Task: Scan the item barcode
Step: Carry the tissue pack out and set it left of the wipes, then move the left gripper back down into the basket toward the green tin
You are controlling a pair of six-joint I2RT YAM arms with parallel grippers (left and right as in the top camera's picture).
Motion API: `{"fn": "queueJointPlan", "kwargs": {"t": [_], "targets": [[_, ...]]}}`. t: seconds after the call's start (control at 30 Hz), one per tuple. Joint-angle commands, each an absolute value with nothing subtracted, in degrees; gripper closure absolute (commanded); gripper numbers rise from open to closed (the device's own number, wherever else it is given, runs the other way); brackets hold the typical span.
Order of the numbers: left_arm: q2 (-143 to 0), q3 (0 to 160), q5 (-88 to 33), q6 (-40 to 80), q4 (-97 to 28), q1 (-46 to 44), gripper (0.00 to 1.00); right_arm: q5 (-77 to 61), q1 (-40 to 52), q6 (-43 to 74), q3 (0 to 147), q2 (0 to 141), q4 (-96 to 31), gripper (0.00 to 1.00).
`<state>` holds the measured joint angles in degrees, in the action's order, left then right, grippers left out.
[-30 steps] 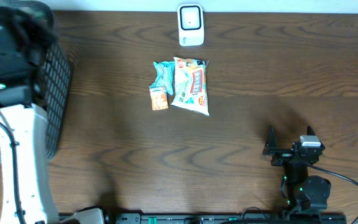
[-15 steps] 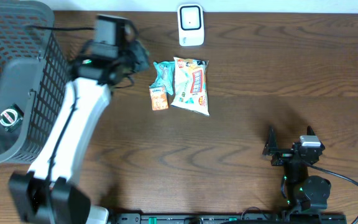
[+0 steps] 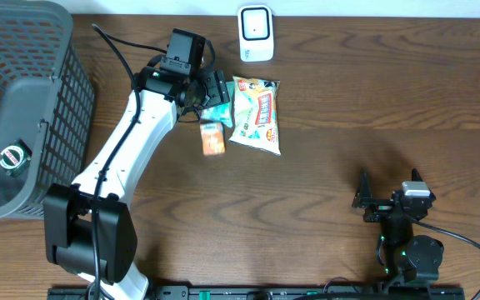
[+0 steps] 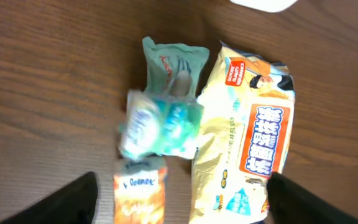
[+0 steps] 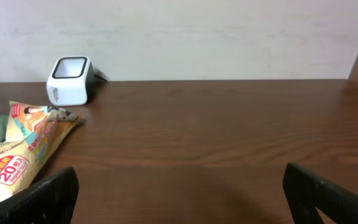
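packets [image 3: 257, 112] four; scanner [image 3: 256, 33] one; basket [image 3: 75, 93] one; left jaws apart, right jaws apart.

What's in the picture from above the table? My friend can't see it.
The left gripper hangs open over two teal packets, beside a yellow snack bag and a small orange packet on a wooden table. A white scanner stands at the far edge, a grey basket at the left.
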<state>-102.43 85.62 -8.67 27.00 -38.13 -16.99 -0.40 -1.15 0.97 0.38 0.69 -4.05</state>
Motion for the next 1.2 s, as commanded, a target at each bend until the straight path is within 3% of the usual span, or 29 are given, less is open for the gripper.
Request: {"fn": "queueJointPlan", "kwargs": {"t": [0.0, 0.3, 0.57, 0.9, 1.17], "targets": [[-101.3, 85.7, -8.3, 24.6, -38.4, -16.6, 0.08, -0.4, -0.7, 0.6, 0.3, 0.4, -4.3, 0.01], [-93.3, 85.7, -4.0, 20.4, -43.3, -14.7, 0.03, -0.4, -0.7, 0.6, 0.3, 0.4, -4.3, 0.01], [-84.1, 85.7, 1.2, 17.7, -51.7, -7.3, 0.03, -0.4, -0.7, 0.6, 0.3, 0.4, -4.3, 0.01], [-82.8, 85.7, 3.2, 14.2, -58.9, 1.0, 0.03, -0.4, -0.7, 0.5, 0.3, 0.4, -4.3, 0.01], [-80.8, 86.2, 3.2, 14.1, -59.3, 1.7, 0.03, -0.4, -0.7, 0.6, 0.3, 0.4, -4.3, 0.01]]}}
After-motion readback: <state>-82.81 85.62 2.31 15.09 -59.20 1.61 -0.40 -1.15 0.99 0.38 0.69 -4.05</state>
